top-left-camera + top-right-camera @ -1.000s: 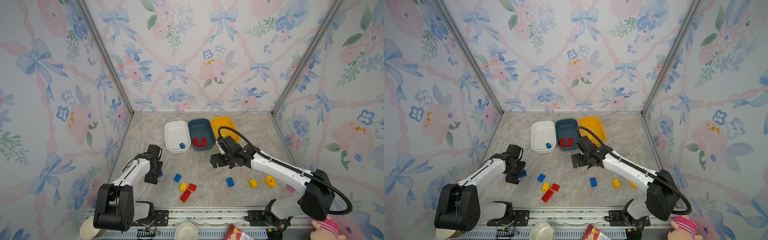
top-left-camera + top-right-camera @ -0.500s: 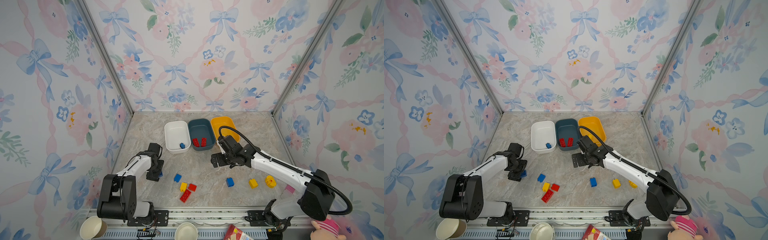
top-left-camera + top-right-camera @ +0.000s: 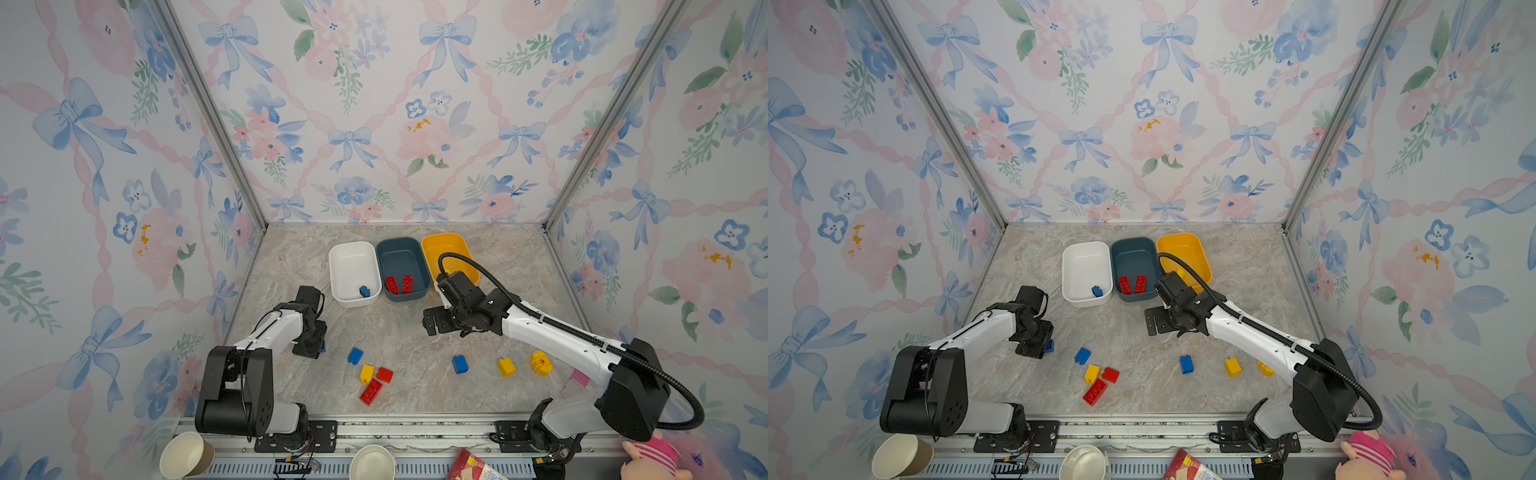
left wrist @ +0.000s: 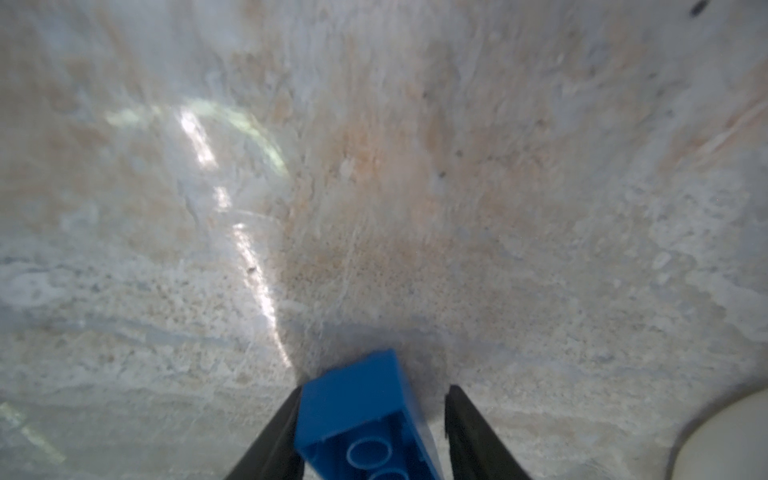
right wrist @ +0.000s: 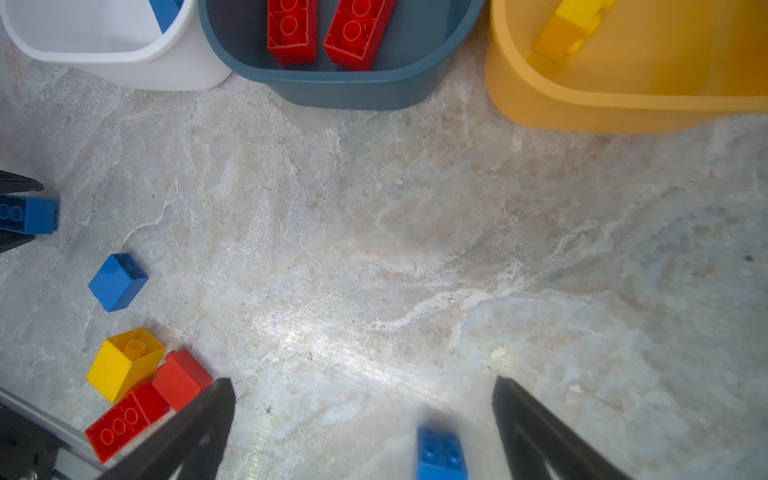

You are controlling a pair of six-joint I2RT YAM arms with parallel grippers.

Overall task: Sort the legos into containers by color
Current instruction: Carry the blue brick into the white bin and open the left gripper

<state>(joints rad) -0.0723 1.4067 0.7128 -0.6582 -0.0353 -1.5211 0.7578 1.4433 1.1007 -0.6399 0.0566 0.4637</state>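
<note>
Our left end effector brackets a blue brick on the desk
We see one finger against the brick's side and a thin gap at the other, so we cannot tell whether it is pinched; it lies near the desk's left edge, well apart from the white tub holding a small blue brick. Our right end effector is spread wide over bare desk before the teal tub with two red bricks and the yellow tub; loose legos lie nearer the front
</note>
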